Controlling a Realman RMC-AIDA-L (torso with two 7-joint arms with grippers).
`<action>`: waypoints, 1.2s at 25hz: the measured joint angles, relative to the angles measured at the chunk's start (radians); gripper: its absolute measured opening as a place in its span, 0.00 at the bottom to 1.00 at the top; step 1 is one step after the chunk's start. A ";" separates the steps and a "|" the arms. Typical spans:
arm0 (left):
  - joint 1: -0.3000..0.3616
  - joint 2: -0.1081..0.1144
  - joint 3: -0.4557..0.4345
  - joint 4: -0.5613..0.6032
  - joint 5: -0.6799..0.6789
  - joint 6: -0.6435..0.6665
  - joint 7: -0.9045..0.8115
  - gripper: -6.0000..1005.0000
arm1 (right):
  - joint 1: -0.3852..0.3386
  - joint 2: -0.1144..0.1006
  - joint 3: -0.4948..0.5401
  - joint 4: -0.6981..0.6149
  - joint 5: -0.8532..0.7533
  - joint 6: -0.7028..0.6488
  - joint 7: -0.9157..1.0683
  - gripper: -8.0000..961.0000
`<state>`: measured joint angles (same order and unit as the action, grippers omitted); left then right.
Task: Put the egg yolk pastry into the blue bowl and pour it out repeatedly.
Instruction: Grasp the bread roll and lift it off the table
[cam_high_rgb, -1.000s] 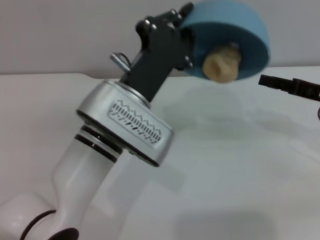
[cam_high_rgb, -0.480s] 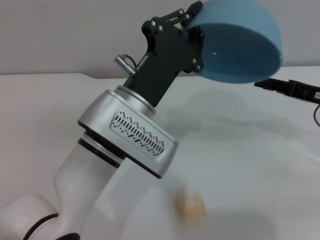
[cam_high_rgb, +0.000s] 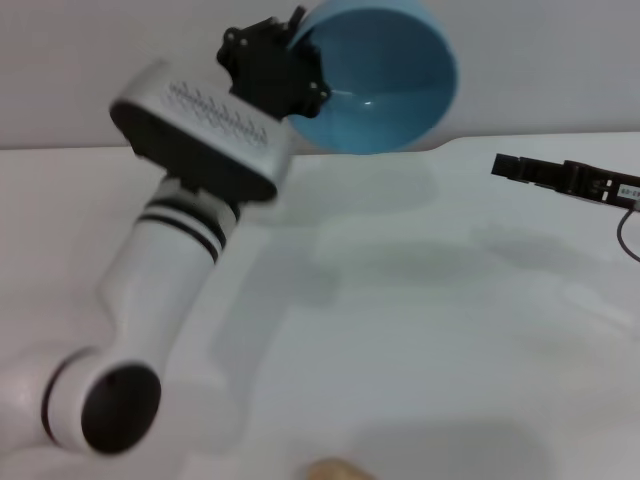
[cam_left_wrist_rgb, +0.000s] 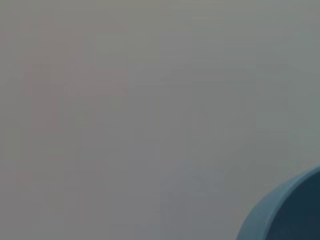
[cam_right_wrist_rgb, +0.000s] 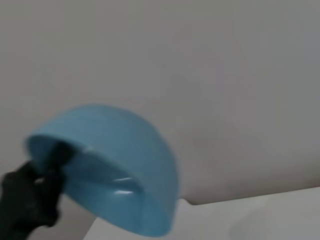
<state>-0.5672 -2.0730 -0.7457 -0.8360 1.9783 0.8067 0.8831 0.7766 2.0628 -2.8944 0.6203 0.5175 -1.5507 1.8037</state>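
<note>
My left gripper (cam_high_rgb: 298, 45) is raised high over the back of the table and is shut on the rim of the blue bowl (cam_high_rgb: 385, 75). The bowl is tipped on its side with its empty inside facing me. In the right wrist view the blue bowl (cam_right_wrist_rgb: 112, 165) shows tilted, with the left gripper's black fingers (cam_right_wrist_rgb: 30, 197) on its rim. A slice of the bowl's rim (cam_left_wrist_rgb: 277, 212) shows in the left wrist view. The egg yolk pastry (cam_high_rgb: 335, 470) lies on the white table (cam_high_rgb: 450, 330) at the near edge of the head view, half cut off. My right gripper (cam_high_rgb: 528, 172) hovers at the right, apart from both.
The left arm's silver and white links (cam_high_rgb: 190, 200) slant across the left half of the head view. A pale wall (cam_high_rgb: 540, 60) stands behind the table.
The pastry dropped out of the tipped bowl onto the table and rolled toward the near edge. My left arm swung the bowl leftward and turned its opening toward me.
</note>
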 joint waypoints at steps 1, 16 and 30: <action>-0.002 0.000 -0.042 -0.007 -0.015 -0.068 -0.005 0.03 | 0.003 -0.002 0.000 -0.005 -0.005 -0.003 -0.003 0.44; -0.150 0.020 -0.816 0.145 -0.120 -1.189 -0.012 0.03 | 0.147 -0.027 -0.002 -0.133 -0.370 -0.007 -0.045 0.44; -0.201 0.039 -1.122 0.097 0.537 -1.715 -0.427 0.03 | 0.380 0.009 0.000 -0.347 -0.732 0.029 -0.047 0.44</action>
<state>-0.7678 -2.0336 -1.8680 -0.7387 2.5152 -0.9078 0.4562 1.1564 2.0722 -2.8948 0.2731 -0.2150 -1.5212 1.7567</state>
